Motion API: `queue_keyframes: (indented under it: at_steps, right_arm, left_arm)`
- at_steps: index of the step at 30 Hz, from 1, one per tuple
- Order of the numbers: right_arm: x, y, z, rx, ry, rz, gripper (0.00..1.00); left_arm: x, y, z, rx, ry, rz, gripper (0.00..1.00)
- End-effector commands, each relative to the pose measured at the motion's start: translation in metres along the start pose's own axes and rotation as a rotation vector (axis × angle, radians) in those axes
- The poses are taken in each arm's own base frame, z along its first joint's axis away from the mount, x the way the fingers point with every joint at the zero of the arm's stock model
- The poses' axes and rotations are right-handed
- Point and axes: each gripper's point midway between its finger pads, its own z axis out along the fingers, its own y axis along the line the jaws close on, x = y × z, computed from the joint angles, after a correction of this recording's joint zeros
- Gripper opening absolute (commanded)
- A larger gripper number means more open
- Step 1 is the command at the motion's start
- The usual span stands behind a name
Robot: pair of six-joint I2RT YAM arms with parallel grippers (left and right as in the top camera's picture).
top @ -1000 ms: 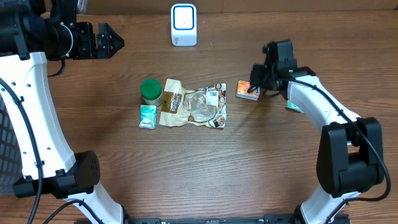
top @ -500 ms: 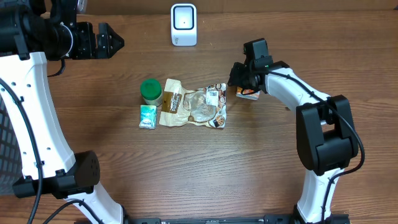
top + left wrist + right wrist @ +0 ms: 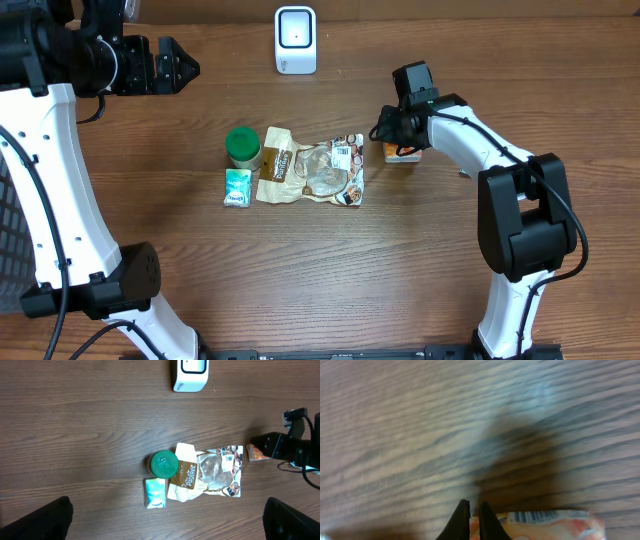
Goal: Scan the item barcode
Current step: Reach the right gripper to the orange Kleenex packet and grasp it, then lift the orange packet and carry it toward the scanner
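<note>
Table: a dark brown wood-grain tabletop carries everything.
Scanner: a white, rounded box scanner with a dark window ringed in blue stands at the far edge, near the middle.
Task item: a small flat orange and white packet sits right of centre, nearer than the scanner and to its right, well apart from it.
Item's axis: the part that shows from overhead runs roughly left to right, and its far side is tucked under the right arm's claw. Whether it rests on the wood or hangs just above it cannot be told.
Item's barcode: the right wrist view shows a strip of black bars along the packet's far edge, running along its length. The picture is blurred and the bars cannot be read.
Right gripper: the right gripper has its two black fingers drawn almost together, just above the packet's edge with nothing between them.
Left gripper: the left gripper hangs at the far left corner with its jaws spread wide and nothing between them, well apart from every item.
Pouch: a large crinkled snack pouch, clear and brown with a printed right edge, lies at the centre, just left of the orange packet.
Green tub: a round container with a green lid stands against the pouch's far left corner.
Small sachet: a little teal and white sachet lies just near of the green tub, beside the pouch's left edge.
</note>
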Motion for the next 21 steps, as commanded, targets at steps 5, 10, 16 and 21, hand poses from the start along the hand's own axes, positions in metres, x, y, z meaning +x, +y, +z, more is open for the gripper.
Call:
queue_keyframes:
  at_steps: [5, 10, 16, 21]
  right_arm:
    - [0.070, 0.008, -0.021, -0.061, 0.306, -0.179, 0.04]
    - [0.074, 0.010, -0.054, -0.068, 0.325, -0.223, 0.06]
    - [0.012, 0.003, -0.141, -0.088, 0.070, -0.031, 0.16]
    - [0.012, -0.037, -0.141, -0.052, 0.106, 0.136, 0.39]
  left_arm:
    - [0.000, -0.001, 0.000, 0.001, 0.000, 0.021, 1.00]
    - [0.000, -0.001, 0.000, 0.001, 0.000, 0.021, 1.00]
    - [0.000, -0.001, 0.000, 0.001, 0.000, 0.021, 1.00]
    - [0.000, -0.001, 0.000, 0.001, 0.001, 0.021, 1.00]
